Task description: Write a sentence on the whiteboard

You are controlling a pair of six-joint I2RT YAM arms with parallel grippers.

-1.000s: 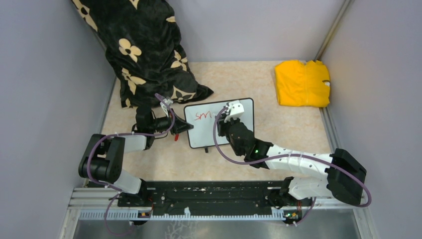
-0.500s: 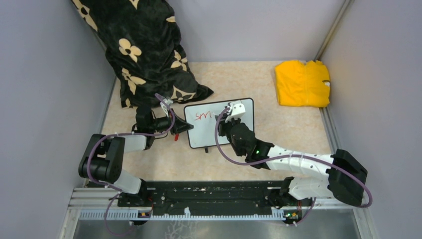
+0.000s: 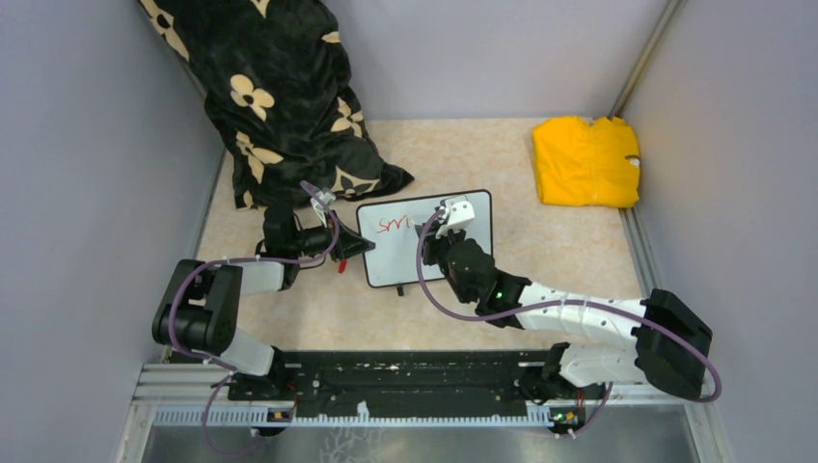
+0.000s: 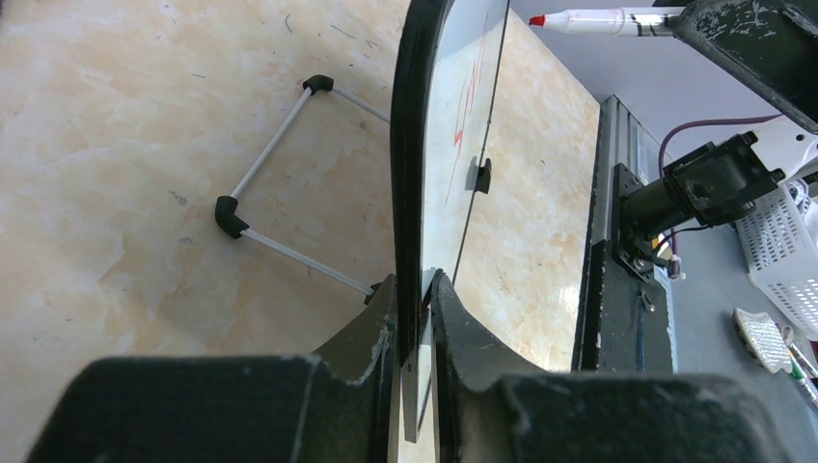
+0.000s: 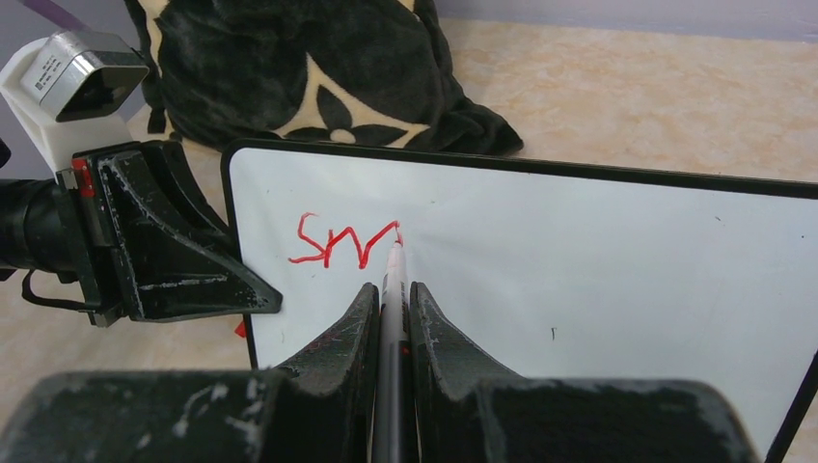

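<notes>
Writing's barely started: left tool (image 4: 417, 333) clamped on the whiteboard (image 5: 598, 251) edge, steadying it mid-counter (image 3: 540, 260), while right tool (image 5: 391, 299) pinches the marker (image 4: 598, 19) at the sentence (image 5: 342, 243), so next up, I'd guess, is light strokes heading rightward.

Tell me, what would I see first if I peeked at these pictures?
Probably the red letters scrawled on the small whiteboard mid-table, with the right gripper holding a marker to it while the left gripper pinches the board's edge. Next, the black flowered blanket at the back left and the yellow cloth at the back right.
</notes>
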